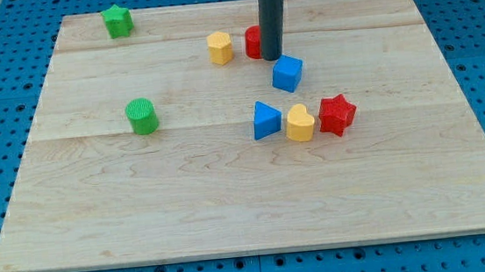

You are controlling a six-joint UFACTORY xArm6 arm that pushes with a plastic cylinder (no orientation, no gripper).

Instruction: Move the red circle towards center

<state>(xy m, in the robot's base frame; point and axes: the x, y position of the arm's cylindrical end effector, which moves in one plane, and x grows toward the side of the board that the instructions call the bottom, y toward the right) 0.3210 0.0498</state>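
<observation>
My tip (pixel 273 58) touches the red circle (pixel 254 42), partly hiding it; blue cube (pixel 287 73) just beside; the tool grips nothing.

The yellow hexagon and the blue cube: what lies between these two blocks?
In the camera view, the red circle and my tip lie between the yellow hexagon and the blue cube.

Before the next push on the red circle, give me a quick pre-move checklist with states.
1. Red circle in view: ok, though the rod covers part of it.
2. My tip touching the circle: cannot tell; it sits at the circle's right, lower edge.
3. Tip on the far side from center: not ok; center lies down the view, and the tip is not above the circle.
4. Blue cube clear of tip: not ok, just below it.
5. Yellow block clear of circle: ok, narrow gap on the left.
</observation>
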